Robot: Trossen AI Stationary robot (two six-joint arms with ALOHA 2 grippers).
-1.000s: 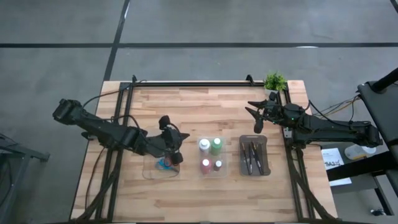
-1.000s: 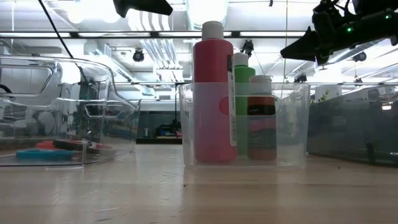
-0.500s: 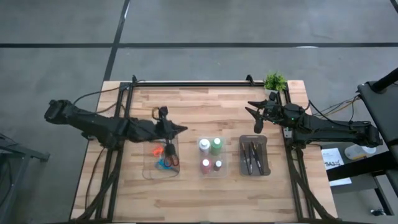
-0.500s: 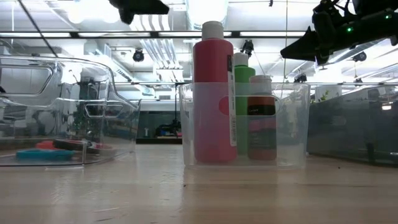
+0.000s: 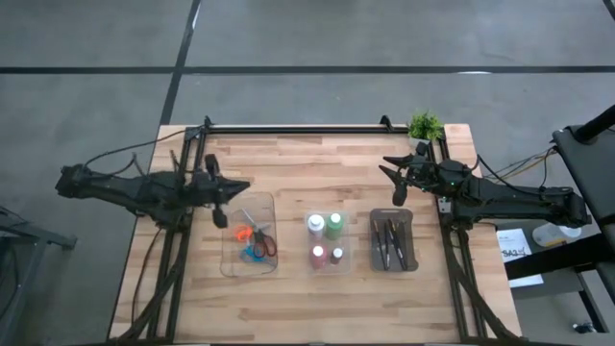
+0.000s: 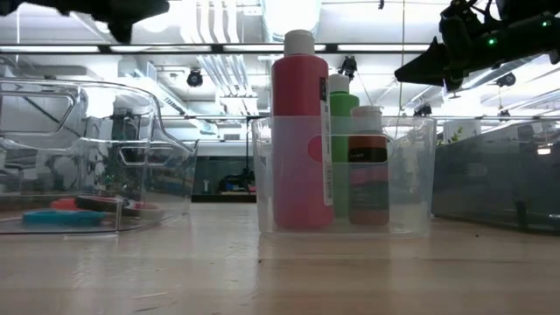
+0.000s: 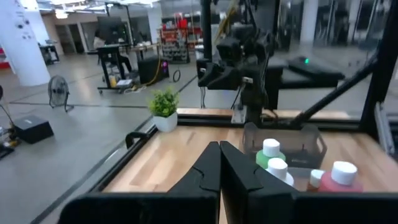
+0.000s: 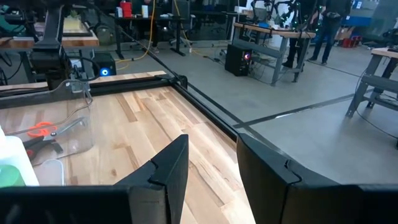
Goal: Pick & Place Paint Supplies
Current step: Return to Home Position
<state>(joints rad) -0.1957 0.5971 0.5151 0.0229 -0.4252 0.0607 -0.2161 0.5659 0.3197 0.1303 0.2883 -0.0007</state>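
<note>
My left jaws, clenched empty, have withdrawn from the clear bin toward the surface's left edge. Scissors lie inside; sorting looks finished. My right jaws wait released near the right edge.

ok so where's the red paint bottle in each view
High view: red bottle, just below picture centre.
Low view: red bottle, centre, frontmost.
Left wrist view: red bottle, lower right.
Right wrist view: not in it.
Landmark: green bottle close by it.
</note>
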